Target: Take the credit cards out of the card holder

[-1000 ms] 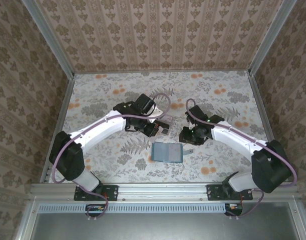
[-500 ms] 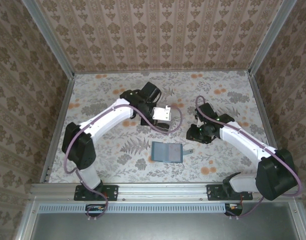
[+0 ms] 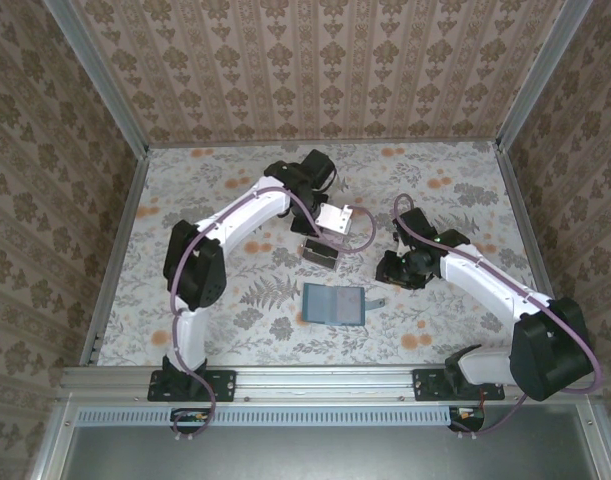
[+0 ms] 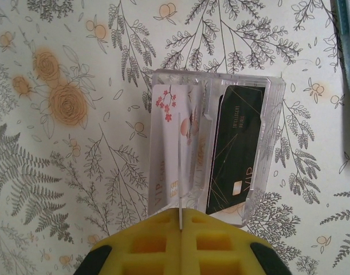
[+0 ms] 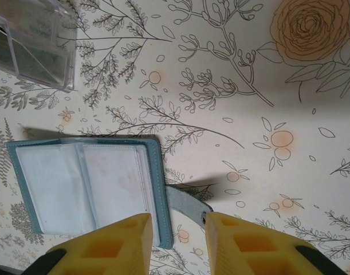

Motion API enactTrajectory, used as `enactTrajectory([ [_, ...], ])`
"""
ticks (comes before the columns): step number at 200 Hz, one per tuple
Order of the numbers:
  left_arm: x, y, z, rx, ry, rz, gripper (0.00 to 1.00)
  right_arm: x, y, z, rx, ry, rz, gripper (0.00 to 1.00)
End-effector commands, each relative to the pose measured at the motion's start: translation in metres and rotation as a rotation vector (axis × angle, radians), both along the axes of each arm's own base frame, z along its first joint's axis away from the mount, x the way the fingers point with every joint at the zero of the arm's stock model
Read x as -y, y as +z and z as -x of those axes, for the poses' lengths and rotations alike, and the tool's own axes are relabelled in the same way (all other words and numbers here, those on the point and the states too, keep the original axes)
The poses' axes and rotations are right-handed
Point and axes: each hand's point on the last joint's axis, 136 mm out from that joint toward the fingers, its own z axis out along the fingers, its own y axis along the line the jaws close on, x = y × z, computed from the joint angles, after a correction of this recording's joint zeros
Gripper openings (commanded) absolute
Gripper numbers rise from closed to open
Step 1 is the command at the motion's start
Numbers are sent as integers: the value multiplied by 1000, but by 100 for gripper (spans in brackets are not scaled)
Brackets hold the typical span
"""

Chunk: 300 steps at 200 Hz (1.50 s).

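- The left gripper (image 4: 180,220) has its jaws pressed flat together, and it hangs just over the near end of the tray (image 4: 215,77).
- A thin line runs up from the seam of the jaws across the pale card (image 4: 166,154). I cannot tell whether it is a card's edge.
- The pale card and the dark card (image 4: 238,154) lie side by side inside the tray, one on each side of its divider.
- Since a second ago the left arm has reached much farther out over the table (image 3: 205,200). Its elbow has lifted away from the left rail and its wrist has swung toward the far side. Its fingers are farther toward the far side than before.
- The right gripper (image 5: 177,223) has its jaws apart with nothing between them. It has drifted slightly to the right over the second and barely moved in the last half of it.
- The holder (image 3: 334,304) lies open and flat between the arms, near the front, with no card showing in its pockets. It has not shifted.
- Its strap (image 5: 189,205) points toward the right gripper and lies below the gap between the fingers.
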Motion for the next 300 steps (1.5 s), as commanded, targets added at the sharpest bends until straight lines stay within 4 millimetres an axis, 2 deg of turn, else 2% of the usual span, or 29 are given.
enactTrajectory([
  [1,1,2,2,-29,-53,-6,0,5,-5,6,-21,1,12,31],
  [32,6,-8,4,-68,-66,-39,0,5,-9,7,-29,-5,5,31],
  [90,-1,-26,9,-135,-68,-114,0,8,-14,12,-33,-14,3,31],
  [170,-30,-35,18,-290,64,-255,0,8,-20,12,-42,-15,-9,31],
  [204,-40,-32,17,-315,114,-279,0,7,-22,11,-49,-11,-11,31],
  [230,-38,-26,0,-244,151,-263,23,6,-21,9,-46,-12,-14,31],
  [245,-32,-19,-14,-169,167,-238,32,6,-19,9,-43,-12,-15,31],
  [300,-11,23,-38,11,223,-74,36,5,-11,7,-22,-20,-26,31],
])
